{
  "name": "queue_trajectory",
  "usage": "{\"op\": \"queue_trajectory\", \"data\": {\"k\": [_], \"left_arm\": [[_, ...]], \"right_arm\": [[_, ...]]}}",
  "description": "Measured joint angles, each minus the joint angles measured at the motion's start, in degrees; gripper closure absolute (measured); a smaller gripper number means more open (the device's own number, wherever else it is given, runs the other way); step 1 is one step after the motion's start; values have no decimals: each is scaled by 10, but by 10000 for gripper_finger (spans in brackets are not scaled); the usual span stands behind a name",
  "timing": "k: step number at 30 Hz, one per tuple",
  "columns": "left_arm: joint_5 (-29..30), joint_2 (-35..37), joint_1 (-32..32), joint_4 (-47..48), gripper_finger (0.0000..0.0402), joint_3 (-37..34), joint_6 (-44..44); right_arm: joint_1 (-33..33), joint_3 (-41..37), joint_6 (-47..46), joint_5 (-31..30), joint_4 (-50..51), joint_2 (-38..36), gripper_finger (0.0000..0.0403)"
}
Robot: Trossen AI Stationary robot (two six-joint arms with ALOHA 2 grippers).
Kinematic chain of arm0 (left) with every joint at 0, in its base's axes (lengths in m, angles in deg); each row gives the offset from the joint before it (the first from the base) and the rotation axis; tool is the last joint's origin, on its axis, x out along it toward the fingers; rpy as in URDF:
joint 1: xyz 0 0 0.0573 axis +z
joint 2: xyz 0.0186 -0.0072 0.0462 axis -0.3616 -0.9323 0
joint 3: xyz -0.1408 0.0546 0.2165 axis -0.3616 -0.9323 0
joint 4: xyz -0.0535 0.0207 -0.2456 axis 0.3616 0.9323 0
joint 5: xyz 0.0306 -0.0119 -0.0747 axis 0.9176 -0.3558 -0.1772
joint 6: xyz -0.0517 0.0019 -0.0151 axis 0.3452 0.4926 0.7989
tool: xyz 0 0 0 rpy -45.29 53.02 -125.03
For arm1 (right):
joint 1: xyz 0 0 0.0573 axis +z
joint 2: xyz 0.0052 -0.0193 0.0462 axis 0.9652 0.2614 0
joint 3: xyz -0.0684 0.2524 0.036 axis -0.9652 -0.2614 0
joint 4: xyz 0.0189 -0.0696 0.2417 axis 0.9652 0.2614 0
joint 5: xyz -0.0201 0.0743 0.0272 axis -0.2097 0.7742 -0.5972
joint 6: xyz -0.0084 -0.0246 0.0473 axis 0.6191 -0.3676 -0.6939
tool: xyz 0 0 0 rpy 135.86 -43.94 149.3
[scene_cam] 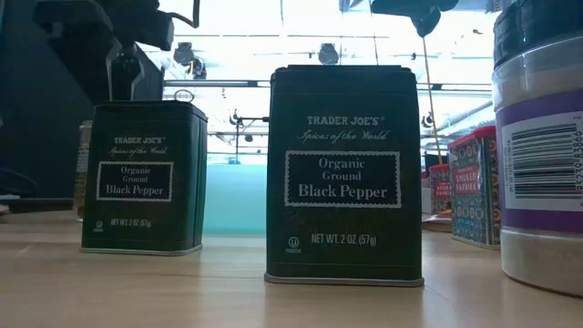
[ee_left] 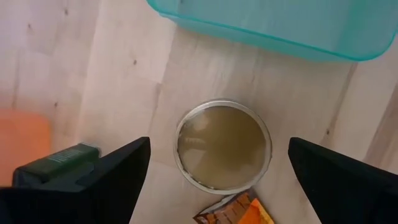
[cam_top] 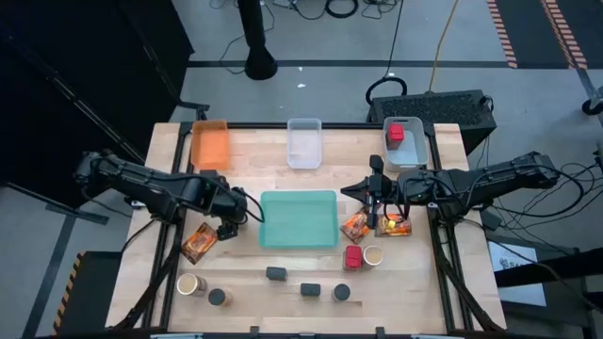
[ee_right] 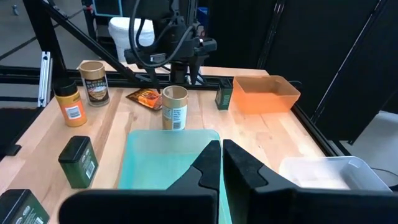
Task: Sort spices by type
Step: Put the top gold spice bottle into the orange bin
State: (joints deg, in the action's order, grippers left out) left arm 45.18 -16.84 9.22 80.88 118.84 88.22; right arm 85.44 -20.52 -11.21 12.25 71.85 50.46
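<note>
A tan round jar stands upright on the wood just off the teal tray's left edge. My left gripper hangs over it, pointing down and open, its fingers above the jar's lid without touching. The right wrist view shows the same jar below that gripper. My right gripper is shut and holds nothing. It hovers near the tray's right edge, above two orange-red packets. A red cube lies in the far right bin.
Orange bin, clear bin and a far right bin line the far edge; the teal tray is central. A packet lies near the left gripper. Jars, dark tins and a red cube stand near the front edge.
</note>
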Motion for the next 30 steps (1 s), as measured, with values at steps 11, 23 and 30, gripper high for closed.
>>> {"op": "queue_trajectory", "data": {"k": [11, 23, 30], "left_arm": [[-27, 0, 11, -80, 20, -66, -19], [-21, 0, 11, -95, 88, -78, -29], [-19, 0, 11, -97, 120, -78, -13]], "right_arm": [[0, 0, 0, 0, 1, 0, 403], [-2, 0, 0, 0, 2, 0, 403], [-2, 0, 0, 0, 2, 0, 403]]}}
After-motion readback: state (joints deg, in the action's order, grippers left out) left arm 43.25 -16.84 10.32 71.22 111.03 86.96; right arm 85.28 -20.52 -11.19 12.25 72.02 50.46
